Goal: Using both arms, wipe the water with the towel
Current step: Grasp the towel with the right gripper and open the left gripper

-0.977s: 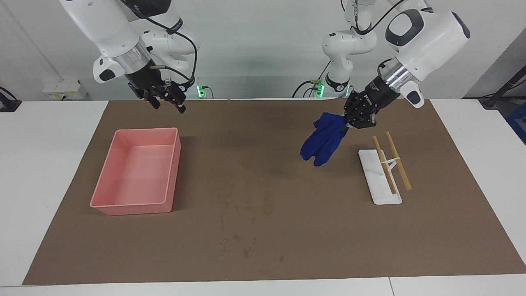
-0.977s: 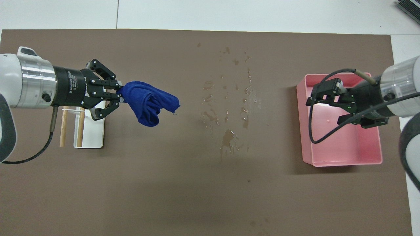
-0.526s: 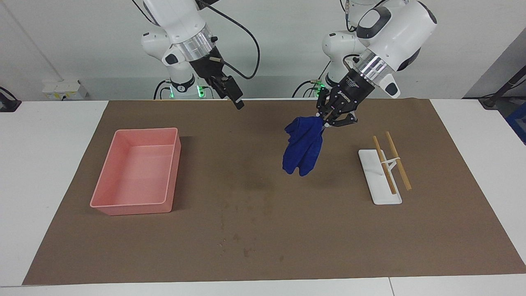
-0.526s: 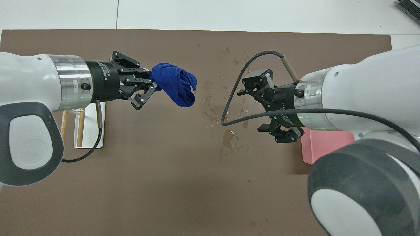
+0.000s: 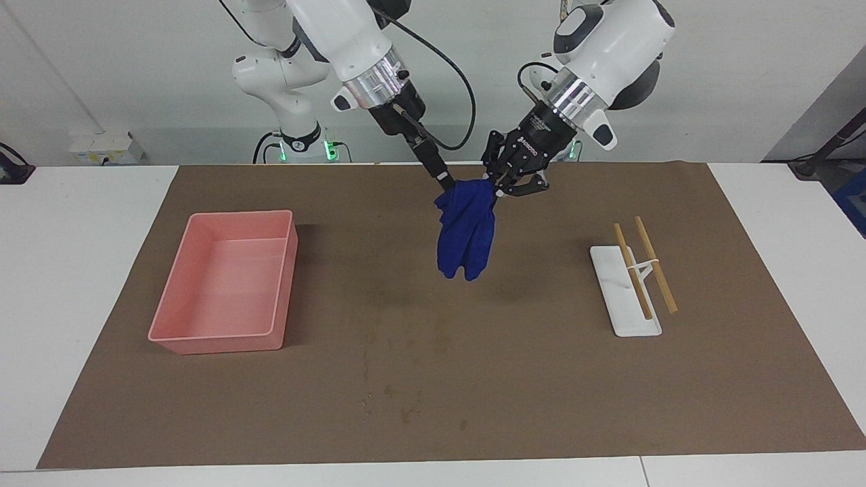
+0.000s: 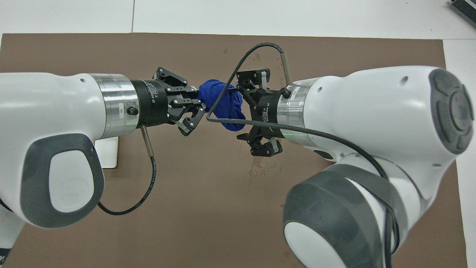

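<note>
The left gripper (image 5: 499, 190) is clamped on the top of the blue towel (image 5: 465, 233), which hangs bunched in the air above the middle of the brown mat (image 5: 555, 379). The right gripper (image 5: 446, 182) is set against the towel's upper edge; in the overhead view its jaws are seen spread wide on either side of the cloth, not yet closed on it.

Step in hand, as judged: the hand-up of a second corner, so that the towel can be held by both arms. The next move calls for the right jaws to be closed on a free edge, and the cloth then spread and lowered onto the water drops (image 5: 406, 412), which lie farther from the robots.

Against the frame half a second ago: both grippers have been brought together over mid-table, where a clear gap was noted between them. The pink bin (image 5: 226, 281) and the white rack with two wooden bars are unchanged.
</note>
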